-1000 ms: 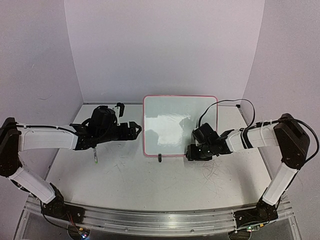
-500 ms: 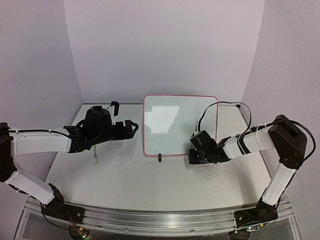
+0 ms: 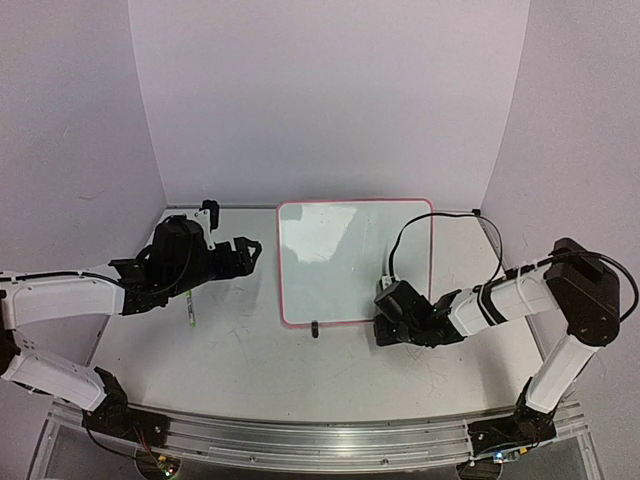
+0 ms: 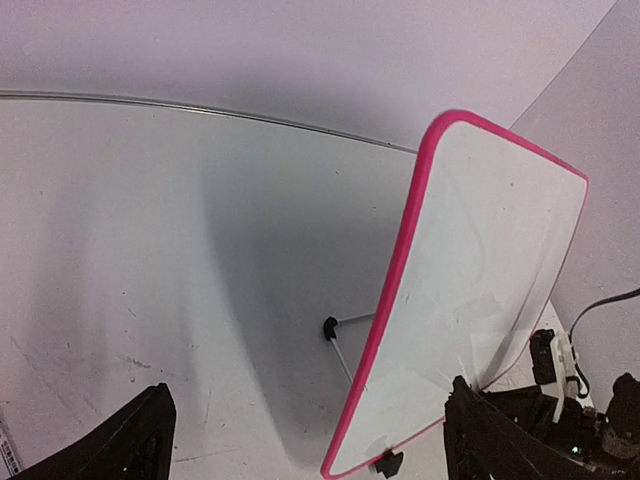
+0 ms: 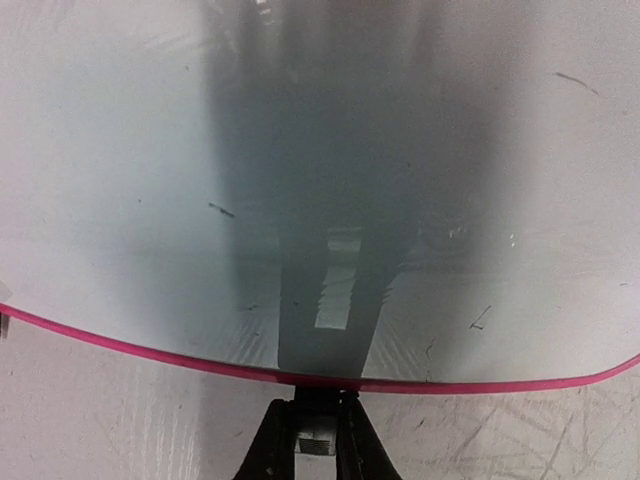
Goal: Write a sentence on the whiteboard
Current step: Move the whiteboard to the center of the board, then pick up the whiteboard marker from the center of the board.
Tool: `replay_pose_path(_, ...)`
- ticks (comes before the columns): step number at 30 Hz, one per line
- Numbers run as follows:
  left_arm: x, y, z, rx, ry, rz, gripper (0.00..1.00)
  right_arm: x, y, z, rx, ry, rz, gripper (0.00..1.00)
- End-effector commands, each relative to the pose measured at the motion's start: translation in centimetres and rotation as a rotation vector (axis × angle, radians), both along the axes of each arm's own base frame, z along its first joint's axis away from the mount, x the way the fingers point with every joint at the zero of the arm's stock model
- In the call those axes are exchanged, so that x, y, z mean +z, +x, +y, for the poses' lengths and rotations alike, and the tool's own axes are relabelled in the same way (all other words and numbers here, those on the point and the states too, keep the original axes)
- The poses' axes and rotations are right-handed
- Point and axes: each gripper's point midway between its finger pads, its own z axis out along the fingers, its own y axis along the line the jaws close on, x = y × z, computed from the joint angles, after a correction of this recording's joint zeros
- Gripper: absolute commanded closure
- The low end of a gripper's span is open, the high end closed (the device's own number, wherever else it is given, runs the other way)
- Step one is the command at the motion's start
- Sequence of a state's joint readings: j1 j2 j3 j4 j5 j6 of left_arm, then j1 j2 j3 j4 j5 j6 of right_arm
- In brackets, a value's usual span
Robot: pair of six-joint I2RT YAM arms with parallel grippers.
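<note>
Though spread wide and empty at left end effector (image 3: 248,253), pinched shut at right end effector (image 5: 316,410), at lower rim of whiteboard (image 3: 350,260).

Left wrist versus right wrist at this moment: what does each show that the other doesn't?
Left wrist only: the small white whiteboard with a pink rim seen from its side, its pale grey wire stand behind, and the left fingers spread wide, holding nothing. Right wrist only: the board's face close up, with the right fingers shut just below its bottom rim; whether they pinch anything is unclear. Both: the board, no green writing on it, and the scuffed white table.
</note>
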State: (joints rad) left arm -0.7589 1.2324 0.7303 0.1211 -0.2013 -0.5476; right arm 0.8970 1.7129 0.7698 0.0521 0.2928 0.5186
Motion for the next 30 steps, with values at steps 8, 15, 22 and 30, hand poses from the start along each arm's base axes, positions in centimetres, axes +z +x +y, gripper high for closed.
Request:
replay_pose_path(8, 0.9, 1.1, 4.5, 0.233, 0.076, -0.019, 0.03, 1.9, -4.2, 2.0, -0.049, 0.077, 0.046, 0.78)
replay_pose_path(15, -2.6, 2.9, 10.6, 0.418, 0.199, 0.147, 0.01, 4.9, -4.0, 0.7, -0.025, 0.056, -0.034, 0.29)
replay_pose_path(22, -9.2, 3.7, 16.0, 0.476, 0.237, 0.411, 0.07, 12.8, -4.9, -2.0, 0.041, 0.160, -0.226, 0.03)
replay_pose_path(30, -16.0, 5.7, 15.8, 0.438, 0.395, 0.560, 0.32, 18.3, -3.2, -2.6, 0.036, 0.124, -0.406, 0.02)
